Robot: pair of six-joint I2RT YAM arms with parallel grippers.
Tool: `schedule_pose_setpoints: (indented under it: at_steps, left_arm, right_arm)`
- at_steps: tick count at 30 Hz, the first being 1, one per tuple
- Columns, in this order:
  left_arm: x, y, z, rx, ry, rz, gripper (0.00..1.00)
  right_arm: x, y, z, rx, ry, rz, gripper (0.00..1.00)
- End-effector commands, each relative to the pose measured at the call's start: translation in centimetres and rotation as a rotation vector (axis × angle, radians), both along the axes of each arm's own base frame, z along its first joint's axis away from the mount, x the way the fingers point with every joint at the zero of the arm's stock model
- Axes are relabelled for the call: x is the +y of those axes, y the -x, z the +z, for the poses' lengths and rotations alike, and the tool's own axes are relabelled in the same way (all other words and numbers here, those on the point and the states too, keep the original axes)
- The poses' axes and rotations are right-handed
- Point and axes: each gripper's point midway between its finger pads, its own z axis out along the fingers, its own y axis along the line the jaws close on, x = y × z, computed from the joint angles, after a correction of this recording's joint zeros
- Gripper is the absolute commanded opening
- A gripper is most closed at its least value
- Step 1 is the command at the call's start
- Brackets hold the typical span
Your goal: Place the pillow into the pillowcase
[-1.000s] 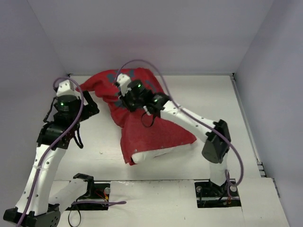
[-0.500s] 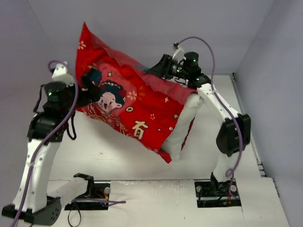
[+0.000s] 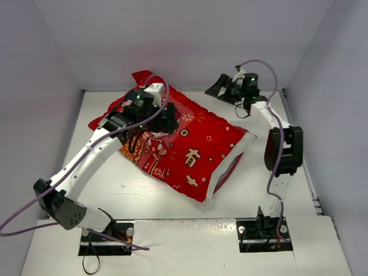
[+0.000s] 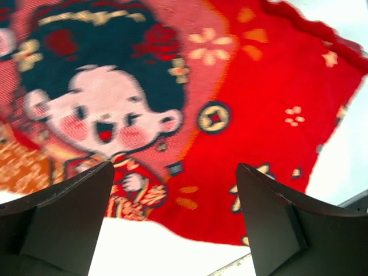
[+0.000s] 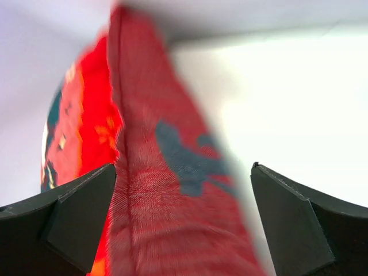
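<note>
Left arm is stretching toward frame centre, left gripper [image 3: 168, 118] is holding its jaws wide, right arm is reaching to upper right, right gripper [image 3: 217, 88] is gaping also.

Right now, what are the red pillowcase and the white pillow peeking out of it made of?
Pillowcase: seems woven cloth with a matte printed face; the wrist views show a fine weave, and it wrinkles softly. Pillow: probably plain white fabric over soft stuffing; only a puffy edge shows at the open end.

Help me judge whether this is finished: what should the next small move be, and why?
Probably lower the right gripper to the open end of the pillowcase nearest it and tug that edge over the pillow: a white strip shows there. It and the left gripper are open, holding nothing.
</note>
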Motion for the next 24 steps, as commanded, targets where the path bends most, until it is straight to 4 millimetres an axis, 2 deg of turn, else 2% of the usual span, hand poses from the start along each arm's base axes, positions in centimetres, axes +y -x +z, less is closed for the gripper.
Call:
schedule_pose_setpoints:
  at_steps: [1,2,3,4,5,6,7,8,9,11,12,13,15,16,17,18,19,24]
  left_arm:
    - [-3.6,-0.5,4.8,-0.141,0.061,-0.057,0.83]
    - [-4.7,-0.7,4.2,-0.137,0.05,-0.075,0.83]
    - [-6.6,0.0,4.3,-0.148,0.051,-0.122,0.83]
    - [-7.6,0.3,4.3,-0.153,0.043,-0.149,0.83]
    - [-9.1,0.1,3.8,-0.155,0.019,-0.182,0.83]
    - [-10.0,0.3,3.4,-0.157,0.003,-0.201,0.83]
    - [-11.4,1.1,2.9,-0.151,-0.005,-0.239,0.83]
    - [-12.6,1.1,2.2,-0.145,-0.017,-0.267,0.83]
    - [-14.0,2.1,1.8,-0.143,-0.024,-0.306,0.83]
    - [-15.6,2.7,0.5,-0.144,-0.064,-0.357,0.83]
    - [-16.2,2.7,0.6,-0.161,-0.079,-0.362,0.83]
    - [-17.3,3.6,-0.4,-0.162,-0.106,-0.392,0.83]
    - [-18.0,4.0,-1.2,-0.187,-0.161,-0.428,0.83]
    - [-18.1,3.8,-2.0,-0.195,-0.196,-0.417,0.83]
    - [-18.4,4.4,-2.5,-0.205,-0.224,-0.442,0.83]
    - [-18.4,4.4,-2.9,-0.207,-0.246,-0.442,0.83]
    - [-18.3,4.3,-3.4,-0.212,-0.273,-0.43,0.83]
    - [-18.8,5.2,-4.4,-0.226,-0.316,-0.465,0.83]
  right_arm:
    - [-5.7,0.8,14.1,-0.379,0.08,-0.131,1.0]
    - [-7.1,1.3,14.0,-0.369,0.105,-0.17,1.0]
    - [-9.2,2.3,14.0,-0.363,0.14,-0.219,1.0]
    - [-10.2,2.7,13.6,-0.338,0.175,-0.271,1.0]
    - [-11.6,3.7,12.4,-0.28,0.207,-0.303,1.0]
    - [-12.9,4.8,9.9,-0.222,0.25,-0.334,1.0]
    - [-13.6,6.5,10.8,-0.229,0.267,-0.371,1.0]
    - [-14.8,7.7,9.7,-0.192,0.298,-0.428,1.0]
    - [-15.3,10.0,8.3,-0.155,0.302,-0.461,0.98]
    - [-16.2,12.2,6.7,-0.105,0.309,-0.511,0.9]
    - [-16.4,13.3,5.9,-0.082,0.308,-0.522,0.77]
    - [-16.4,15.1,4.7,-0.05,0.293,-0.537,0.7]
    - [-16.0,16.8,4.1,-0.041,0.266,-0.54,0.54]
    - [-15.7,17.8,2.1,0.009,0.252,-0.531,0.51]
    - [-15.3,18.8,0.8,0.054,0.245,-0.516,0.5]
    - [-14.7,19.5,0.5,0.064,0.222,-0.487,0.5]
    - [-14.3,20.4,-1.1,0.104,0.212,-0.471,0.51]
    - [-13.6,22.2,-3.5,0.16,0.193,-0.445,0.55]
